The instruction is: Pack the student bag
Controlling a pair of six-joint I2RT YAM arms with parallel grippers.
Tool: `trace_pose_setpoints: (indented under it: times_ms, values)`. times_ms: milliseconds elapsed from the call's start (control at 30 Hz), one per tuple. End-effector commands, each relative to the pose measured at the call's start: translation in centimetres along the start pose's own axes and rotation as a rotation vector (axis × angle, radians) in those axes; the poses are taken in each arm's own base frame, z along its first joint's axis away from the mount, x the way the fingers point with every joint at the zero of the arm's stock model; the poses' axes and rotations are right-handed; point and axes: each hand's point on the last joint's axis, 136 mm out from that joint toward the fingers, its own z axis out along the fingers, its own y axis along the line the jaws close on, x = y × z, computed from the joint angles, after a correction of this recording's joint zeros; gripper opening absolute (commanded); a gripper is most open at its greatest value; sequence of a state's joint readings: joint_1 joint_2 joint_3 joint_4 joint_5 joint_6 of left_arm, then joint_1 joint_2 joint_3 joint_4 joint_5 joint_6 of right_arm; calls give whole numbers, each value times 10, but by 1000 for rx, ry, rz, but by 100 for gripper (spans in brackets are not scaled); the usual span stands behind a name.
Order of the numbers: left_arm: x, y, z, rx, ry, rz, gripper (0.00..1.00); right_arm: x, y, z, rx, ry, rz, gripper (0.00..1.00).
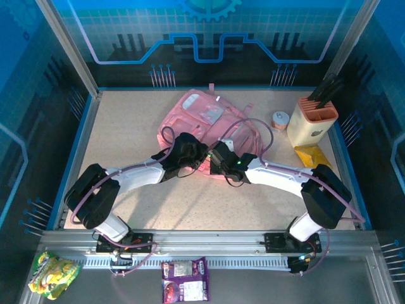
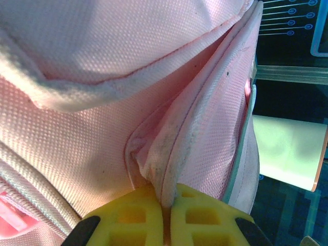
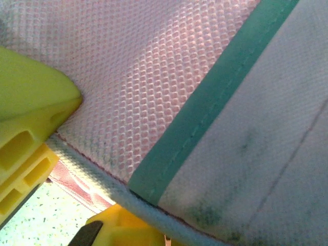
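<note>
Yellow-tipped left gripper pinches a raised fold of the large soft pink fabric student bag; the yellow-tipped right gripper clamps the bag's piped edge beside a teal binding strip.

Seen from above, the student bag lies flat at the middle of the speckled beige tabletop, towards the far side, its translucent pocket panel facing up; both arms reach in from the near edge and meet at the bag's near side, left gripper just beside right gripper, each closed with pink fabric between its jaws; a peach-and-cream upright holder with dark handles stands at the far right, a flat yellow packet just in front of it; a green-yellow snack bag and a purple snack packet lie on the grey ledge in front of the arm bases.
</note>
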State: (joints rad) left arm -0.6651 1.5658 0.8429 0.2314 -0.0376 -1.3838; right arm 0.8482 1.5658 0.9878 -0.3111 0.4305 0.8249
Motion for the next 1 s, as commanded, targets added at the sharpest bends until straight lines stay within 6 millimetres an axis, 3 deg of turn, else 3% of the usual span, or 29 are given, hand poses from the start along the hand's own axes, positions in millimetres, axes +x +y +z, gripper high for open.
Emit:
trace_pose_setpoints:
  times_ms: [0,100,400,533,967]
  values:
    - [10,-20,-17,56,22,83,8,-29,-12,-14,33,-115,5,6]
    - [3,-13,-22,10,-6,125,8,-17,-13,-17,-5,-65,-41,3]
    - [-30,29,-39,-114,-56,145,4,22,-46,-16,-15,135,-125,0]
    - [-39,43,-47,-158,-66,170,3,17,-54,-21,2,130,-170,0]
    - [-73,58,-75,-256,-61,320,4,-14,-80,-17,10,141,-178,0]
